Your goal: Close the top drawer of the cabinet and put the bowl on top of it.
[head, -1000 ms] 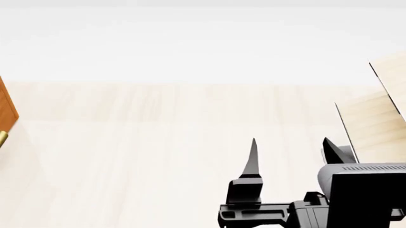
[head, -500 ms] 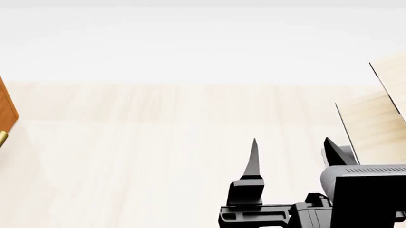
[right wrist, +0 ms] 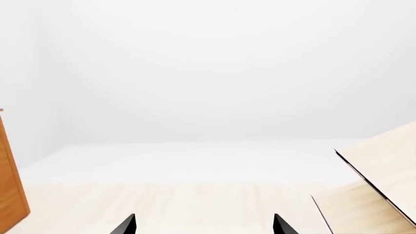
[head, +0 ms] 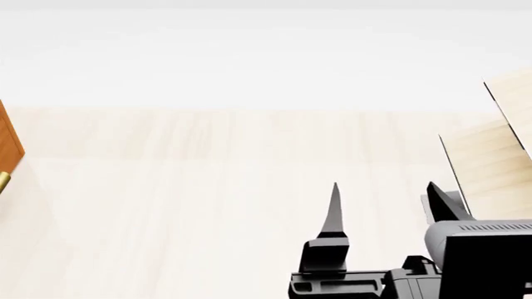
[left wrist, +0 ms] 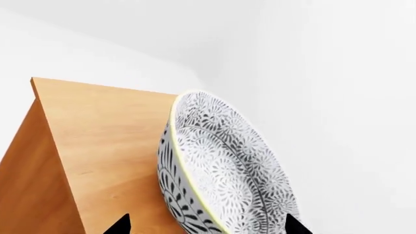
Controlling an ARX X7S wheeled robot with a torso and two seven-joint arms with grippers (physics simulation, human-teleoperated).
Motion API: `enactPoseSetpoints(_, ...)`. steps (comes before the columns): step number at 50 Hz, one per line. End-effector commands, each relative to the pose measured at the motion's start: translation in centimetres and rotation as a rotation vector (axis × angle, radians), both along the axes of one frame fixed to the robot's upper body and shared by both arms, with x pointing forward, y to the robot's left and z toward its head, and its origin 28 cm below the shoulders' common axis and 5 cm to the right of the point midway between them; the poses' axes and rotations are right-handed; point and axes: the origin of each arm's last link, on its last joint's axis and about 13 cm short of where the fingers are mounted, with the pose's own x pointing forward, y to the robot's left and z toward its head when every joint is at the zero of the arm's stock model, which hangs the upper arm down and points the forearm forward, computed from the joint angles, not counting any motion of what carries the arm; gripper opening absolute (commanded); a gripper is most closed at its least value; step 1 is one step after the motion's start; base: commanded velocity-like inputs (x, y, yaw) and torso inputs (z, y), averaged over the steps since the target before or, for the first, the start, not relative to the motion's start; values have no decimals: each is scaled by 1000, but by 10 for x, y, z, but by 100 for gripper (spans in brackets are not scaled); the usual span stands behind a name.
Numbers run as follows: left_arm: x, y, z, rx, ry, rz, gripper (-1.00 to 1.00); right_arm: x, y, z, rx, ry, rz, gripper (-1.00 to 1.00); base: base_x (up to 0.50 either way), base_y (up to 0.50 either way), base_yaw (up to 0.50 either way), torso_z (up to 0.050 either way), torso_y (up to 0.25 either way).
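In the left wrist view, the bowl sits on the flat top of the cabinet. The bowl is white with a thick grey flower pattern inside and out. It fills much of this view and looks tipped on its side, but that is how the camera is turned. The bowl is near the far edge of the cabinet top, close to the white wall. Two black tips of the left end effector poke in at the edge of the picture, one on each side of the bowl. They stand wide apart. I cannot tell if they touch the bowl.

In the head view, the right end effector is low down near the right side. Its two black pointed fingers stand far apart with nothing between them. Under it is the pale wood floor. A thin bit of the orange-brown cabinet shows at the left edge, with a bit of brass just below it. Pale plywood boards lean at the right edge.

In the right wrist view, the two black finger tips are wide apart and hold nothing. The orange-brown cabinet side is at one edge and the pale plywood boards at the other. The top drawer does not show in any view.
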Motion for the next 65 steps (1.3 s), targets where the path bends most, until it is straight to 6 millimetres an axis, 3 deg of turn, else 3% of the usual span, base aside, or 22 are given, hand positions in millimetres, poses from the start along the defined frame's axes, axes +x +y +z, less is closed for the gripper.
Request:
enactPoseSetpoints(1, -17, -14, 9, 62, -44, -26, 100, -1, -1, -1, 4, 0, 2, 100, 0, 0, 0, 0, 0)
enactPoseSetpoints(16, -42, -26, 6, 101, -104, -59, 100, -1, 0, -1, 1, 0, 6, 100, 0, 0, 0, 0, 0)
enactPoseSetpoints(26, -72, -43, -2, 197, -149, -76, 100, -2, 1, 0, 1, -2, 13, 100, 0, 0, 0, 0, 0)
enactPoseSetpoints(41, -97, -88, -2, 438, -160, -218, 100, -3, 2, -1, 2, -3, 18, 100, 0, 0, 0, 0, 0)
enactPoseSetpoints(47, -99, -110, -12, 557, -138, -278, 100, -4, 0, -3, 7, -2, 17, 100, 0, 0, 0, 0, 0)
enactPoseSetpoints(65, -113, -149, -35, 747, -116, -416, 100, -3, -2, -5, 14, 4, 10, 100, 0, 0, 0, 0, 0)
